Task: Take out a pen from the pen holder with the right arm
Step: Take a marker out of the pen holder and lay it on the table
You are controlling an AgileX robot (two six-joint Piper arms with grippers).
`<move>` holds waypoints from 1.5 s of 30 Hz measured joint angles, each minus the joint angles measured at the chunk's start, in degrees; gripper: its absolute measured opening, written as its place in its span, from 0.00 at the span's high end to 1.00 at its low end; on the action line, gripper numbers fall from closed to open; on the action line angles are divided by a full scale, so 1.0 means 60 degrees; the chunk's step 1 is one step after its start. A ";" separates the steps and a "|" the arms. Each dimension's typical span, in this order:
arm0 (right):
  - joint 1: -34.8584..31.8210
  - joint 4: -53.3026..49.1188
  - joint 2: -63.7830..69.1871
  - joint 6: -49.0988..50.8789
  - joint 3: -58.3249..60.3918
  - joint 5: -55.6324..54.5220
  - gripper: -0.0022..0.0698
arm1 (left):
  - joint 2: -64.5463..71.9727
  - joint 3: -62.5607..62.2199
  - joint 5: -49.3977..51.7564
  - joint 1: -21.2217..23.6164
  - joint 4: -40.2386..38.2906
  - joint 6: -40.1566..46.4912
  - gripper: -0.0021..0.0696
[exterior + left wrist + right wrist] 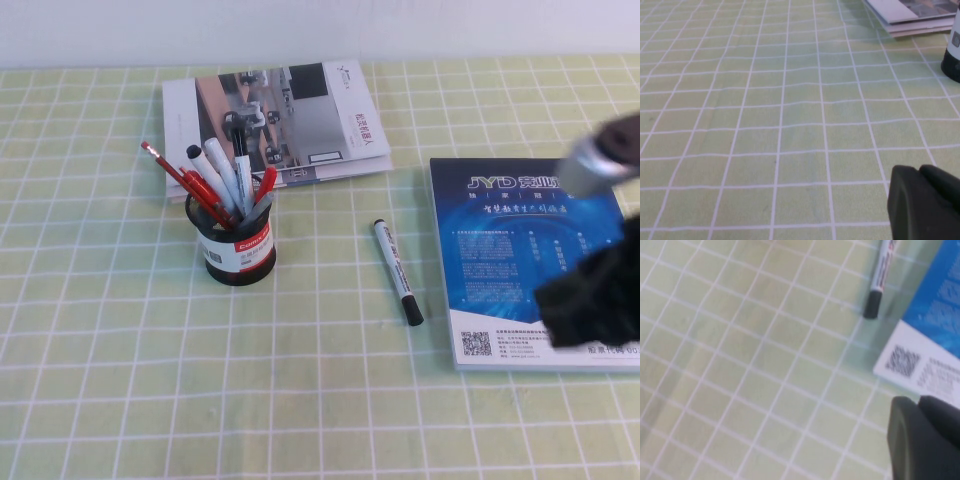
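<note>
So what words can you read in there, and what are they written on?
"JYD": top of the blue booklet; the characters beside it are too blurred.
"Comi", partly hidden: red label on the pen holder.
QR code: booklet's white bottom strip; the print beside it is too small.
Loose marker: print blurred.
Grey brochure: characters too small.
Right gripper, shut, above the booklet; left gripper over the tablecloth: no writing.

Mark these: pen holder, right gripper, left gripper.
pen holder (240,250), high view, on its red-and-white front label.
right gripper (585,300), high view, dark tip end, above the blue booklet (490,240).
left gripper (921,202), left wrist view, dark tip, above the tablecloth (790,125).
</note>
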 joint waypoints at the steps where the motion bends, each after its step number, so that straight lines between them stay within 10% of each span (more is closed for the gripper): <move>1: 0.0000 0.0000 -0.0404 -0.0018 0.0306 0.0000 0.99 | 0.0000 0.0000 0.0000 0.0000 0.0000 0.0000 0.98; 24: -0.0022 -0.1428 -0.4474 -0.0967 0.4087 -0.1459 0.99 | 0.0000 0.0000 0.0000 0.0000 0.0000 0.0000 0.98; 36: -0.3552 -0.1989 -0.6711 -0.0123 0.8434 -0.6396 0.99 | 0.0000 0.0000 0.0000 0.0000 0.0000 0.0000 0.98; 45: -0.4713 -0.1989 -0.9003 -0.0118 0.9570 -0.6766 0.99 | 0.0000 0.0000 0.0000 0.0000 0.0000 0.0000 0.98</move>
